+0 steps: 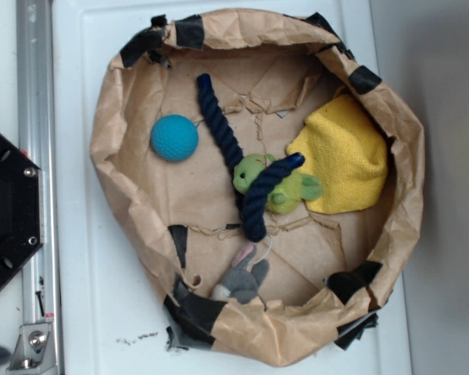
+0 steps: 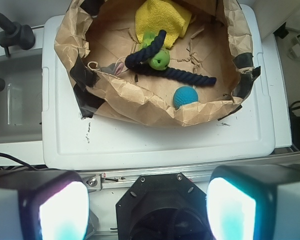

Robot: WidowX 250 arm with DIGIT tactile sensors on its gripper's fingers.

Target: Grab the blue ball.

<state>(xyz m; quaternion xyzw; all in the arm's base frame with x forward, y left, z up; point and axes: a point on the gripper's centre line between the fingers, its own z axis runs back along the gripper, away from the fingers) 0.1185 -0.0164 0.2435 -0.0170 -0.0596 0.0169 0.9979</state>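
The blue ball [image 1: 174,137] lies on the floor of a crumpled brown paper bowl [image 1: 119,148], in its left part, touching nothing. In the wrist view the blue ball [image 2: 185,97] sits just behind the bowl's near wall [image 2: 140,102]. My gripper [image 2: 147,210] is open, its two fingers [image 2: 62,212] far apart at the bottom of the wrist view with only the black robot base between them. It hangs well back from the bowl, above the base. The exterior view does not show the gripper.
A dark navy rope [image 1: 223,137] runs through the bowl beside the ball and over a green plush toy [image 1: 273,183]. A yellow cloth [image 1: 345,156] lies at the right and a grey plush bunny [image 1: 242,280] by the bowl's lower wall. The black robot base [image 1: 8,211] is at the left.
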